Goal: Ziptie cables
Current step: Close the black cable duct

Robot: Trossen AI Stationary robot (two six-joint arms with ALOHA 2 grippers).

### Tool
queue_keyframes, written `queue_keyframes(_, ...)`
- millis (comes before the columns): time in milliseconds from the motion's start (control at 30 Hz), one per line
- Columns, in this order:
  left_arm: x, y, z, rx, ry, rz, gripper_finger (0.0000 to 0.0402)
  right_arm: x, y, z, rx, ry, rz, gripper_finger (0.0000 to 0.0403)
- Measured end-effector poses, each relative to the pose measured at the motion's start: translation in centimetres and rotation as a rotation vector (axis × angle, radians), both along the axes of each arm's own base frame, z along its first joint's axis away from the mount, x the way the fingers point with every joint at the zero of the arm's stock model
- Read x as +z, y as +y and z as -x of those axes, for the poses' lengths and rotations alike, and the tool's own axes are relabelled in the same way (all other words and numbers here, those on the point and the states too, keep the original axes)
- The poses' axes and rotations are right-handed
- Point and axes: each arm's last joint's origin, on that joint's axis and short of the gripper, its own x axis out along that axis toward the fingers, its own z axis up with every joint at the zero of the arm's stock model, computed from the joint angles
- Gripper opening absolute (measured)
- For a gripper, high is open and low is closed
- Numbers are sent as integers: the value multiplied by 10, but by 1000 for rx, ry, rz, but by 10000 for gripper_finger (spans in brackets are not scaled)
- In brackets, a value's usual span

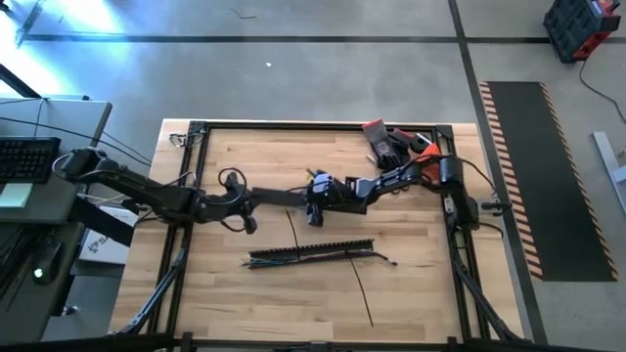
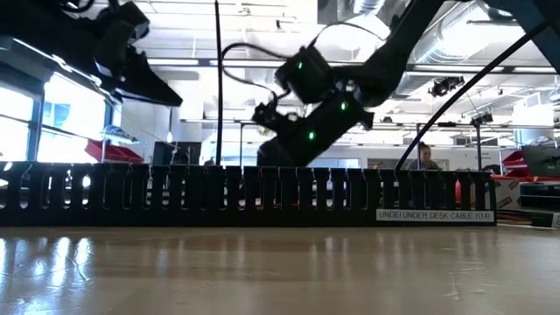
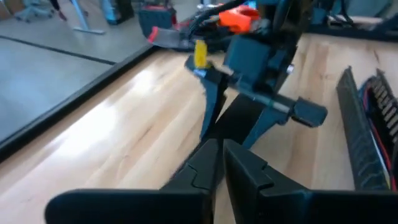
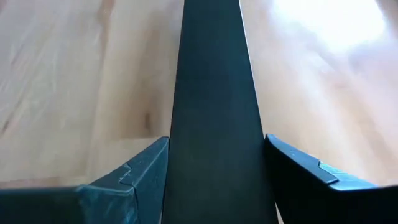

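Black flat strip sitting clamped between my right gripper fingers, my left gripper pinching narrow on the strip's other end, high view showing both grippers meeting mid-table, cables lying inside the slotted rail, nearer the table's front than my grippers.

High view: overhead, straight down, whole table and both arms. Low view: table-top height, level across the wood, very near the slotted rail, room behind. Left wrist view: looks forward along the table at the other arm, rail at its edge. Right wrist view: close above a flat black strip. High, low and left wrist share the rail.
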Motion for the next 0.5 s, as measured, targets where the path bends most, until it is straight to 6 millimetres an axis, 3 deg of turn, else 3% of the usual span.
queue_keyframes(267, 20, -9, 24, 14, -103, -48, 2, 60, 4, 11, 8, -62, 53, 214)
queue_keyframes(500, 48, -16, 43, -87, -224, -48, 0, 117, 27, 24, 78, -194, 24, 214)
